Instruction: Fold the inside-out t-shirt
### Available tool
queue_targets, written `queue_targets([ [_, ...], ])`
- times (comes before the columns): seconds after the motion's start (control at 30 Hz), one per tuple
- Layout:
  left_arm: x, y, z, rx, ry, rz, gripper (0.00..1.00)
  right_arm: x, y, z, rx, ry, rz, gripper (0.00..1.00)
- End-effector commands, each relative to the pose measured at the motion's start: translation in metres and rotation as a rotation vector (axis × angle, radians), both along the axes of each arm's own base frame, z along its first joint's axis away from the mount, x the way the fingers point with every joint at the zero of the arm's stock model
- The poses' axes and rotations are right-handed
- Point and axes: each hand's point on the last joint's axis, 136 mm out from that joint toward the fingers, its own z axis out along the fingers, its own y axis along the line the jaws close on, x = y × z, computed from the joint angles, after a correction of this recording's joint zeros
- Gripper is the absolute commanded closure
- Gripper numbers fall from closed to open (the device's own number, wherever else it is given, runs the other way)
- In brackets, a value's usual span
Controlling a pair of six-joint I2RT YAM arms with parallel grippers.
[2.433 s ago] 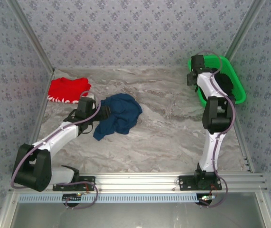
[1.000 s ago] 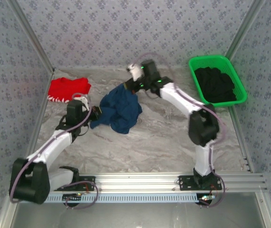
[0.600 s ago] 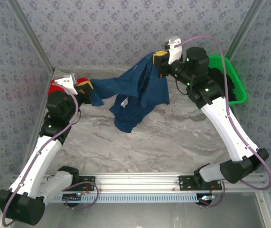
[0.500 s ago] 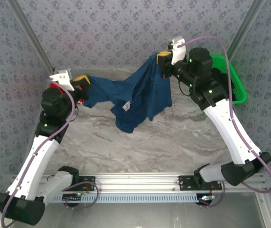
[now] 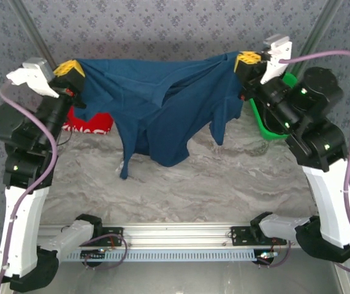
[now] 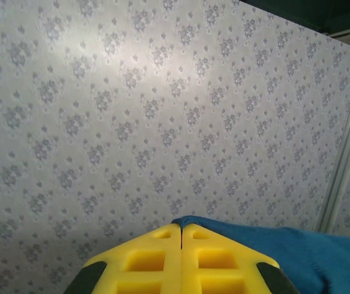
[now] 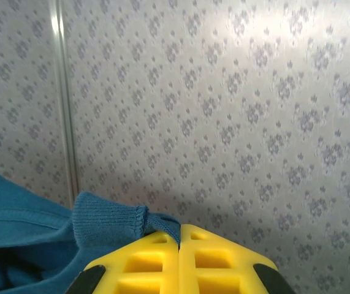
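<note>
Top external: left pincer and right pincer each clamp tight on the inside-out t-shirt hung between them.

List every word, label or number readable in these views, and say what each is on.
No text can be read in any view.
Red garment: white marks along its near edge, too blurred to read.
Navy t-shirt: no print or lettering shows on it.

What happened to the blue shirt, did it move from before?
Yes. The t-shirt was bunched on the table by the red garment; now it hangs lifted up off it, stretched between the left gripper and right gripper.
</note>
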Motion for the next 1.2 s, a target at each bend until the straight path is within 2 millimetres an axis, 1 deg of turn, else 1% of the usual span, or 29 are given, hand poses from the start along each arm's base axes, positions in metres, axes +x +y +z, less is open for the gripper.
queue_targets([
  [0.0, -0.023, 0.013, 0.022, 0.048, -0.039, 0.063, 1.0, -0.028, -0.017, 0.022, 0.007, -0.055, -0.021, 1.0],
  [0.07, -0.029, 0.016, 0.029, 0.056, -0.04, 0.071, 1.0, -0.04, -0.023, 0.031, 0.014, -0.076, -0.025, 1.0],
  [0.13, -0.026, 0.016, 0.029, 0.072, -0.017, 0.079, 1.0, -0.041, -0.029, 0.035, 0.008, -0.091, -0.056, 1.0],
  [0.17, -0.021, 0.017, 0.027, 0.08, -0.003, 0.09, 1.0, -0.038, -0.033, 0.035, -0.005, -0.096, -0.087, 1.0],
  [0.23, -0.004, 0.019, 0.02, 0.096, 0.032, 0.13, 1.0, -0.025, -0.032, 0.023, -0.079, -0.076, -0.131, 1.0],
  [0.3, 0.019, 0.019, 0.008, 0.122, 0.079, 0.167, 1.0, 0.003, -0.039, 0.014, -0.145, -0.062, -0.242, 1.0],
  [0.37, 0.048, 0.016, -0.008, 0.149, 0.135, 0.193, 1.0, 0.039, -0.046, -0.001, -0.204, -0.018, -0.338, 1.0],
  [0.4, 0.062, 0.013, -0.017, 0.159, 0.16, 0.198, 1.0, 0.057, -0.048, -0.009, -0.221, 0.008, -0.359, 1.0],
  [0.43, 0.08, 0.011, -0.029, 0.172, 0.196, 0.204, 1.0, 0.079, -0.05, -0.02, -0.231, 0.044, -0.373, 1.0],
  [0.5, 0.115, 0.008, -0.057, 0.197, 0.265, 0.223, 1.0, 0.124, -0.046, -0.047, -0.25, 0.112, -0.371, 1.0],
  [0.53, 0.136, 0.008, -0.076, 0.208, 0.311, 0.236, 1.0, 0.148, -0.044, -0.063, -0.266, 0.141, -0.368, 1.0],
  [0.6, 0.174, 0.005, -0.118, 0.224, 0.395, 0.242, 1.0, 0.203, -0.034, -0.111, -0.316, 0.227, -0.364, 1.0],
  [0.63, 0.196, 0.006, -0.145, 0.233, 0.446, 0.254, 1.0, 0.232, -0.028, -0.142, -0.346, 0.278, -0.354, 1.0],
  [0.67, 0.217, 0.006, -0.172, 0.236, 0.495, 0.262, 1.0, 0.263, -0.021, -0.177, -0.373, 0.338, -0.346, 0.97],
  [0.7, 0.235, 0.008, -0.197, 0.24, 0.539, 0.281, 1.0, 0.286, -0.015, -0.206, -0.392, 0.388, -0.337, 0.93],
  [0.73, 0.256, 0.009, -0.225, 0.243, 0.582, 0.293, 1.0, 0.315, -0.013, -0.243, -0.406, 0.451, -0.349, 0.84],
  [0.77, 0.275, 0.01, -0.249, 0.247, 0.622, 0.303, 1.0, 0.339, -0.01, -0.275, -0.424, 0.501, -0.359, 0.74],
  [0.8, 0.29, 0.01, -0.267, 0.255, 0.657, 0.316, 0.94, 0.356, -0.011, -0.304, -0.45, 0.548, -0.371, 0.67],
  [0.83, 0.306, 0.011, -0.287, 0.262, 0.689, 0.335, 0.78, 0.371, -0.009, -0.314, -0.461, 0.552, -0.39, 0.61],
  [0.87, 0.32, 0.01, -0.299, 0.267, 0.71, 0.34, 0.65, 0.38, -0.009, -0.331, -0.473, 0.575, -0.402, 0.58],
  [0.9, 0.33, 0.009, -0.312, 0.265, 0.745, 0.336, 0.54, 0.38, -0.007, -0.332, -0.467, 0.582, -0.397, 0.56],
  [0.93, 0.338, 0.007, -0.322, 0.262, 0.785, 0.329, 0.48, 0.375, -0.005, -0.331, -0.456, 0.597, -0.386, 0.53],
  [0.97, 0.34, 0.003, -0.331, 0.267, 0.827, 0.31, 0.44, 0.366, -0.005, -0.332, -0.458, 0.632, -0.379, 0.47],
  [1.0, 0.341, 0.002, -0.332, 0.25, 0.844, 0.297, 0.42, 0.356, -0.003, -0.335, -0.459, 0.673, -0.37, 0.44],
  [1.03, 0.337, -0.001, -0.338, 0.23, 0.865, 0.278, 0.41, 0.343, -0.002, -0.344, -0.452, 0.732, -0.359, 0.41],
  [1.07, 0.331, -0.005, -0.346, 0.213, 0.886, 0.25, 0.38, 0.325, 0.003, -0.346, -0.431, 0.77, -0.332, 0.39],
  [1.1, 0.324, -0.008, -0.35, 0.189, 0.898, 0.224, 0.37, 0.308, 0.008, -0.371, -0.44, 0.835, -0.301, 0.39],
  [1.17, 0.301, -0.016, -0.356, 0.128, 0.93, 0.166, 0.36, 0.263, 0.017, -0.387, -0.376, 0.884, -0.264, 0.38],
])
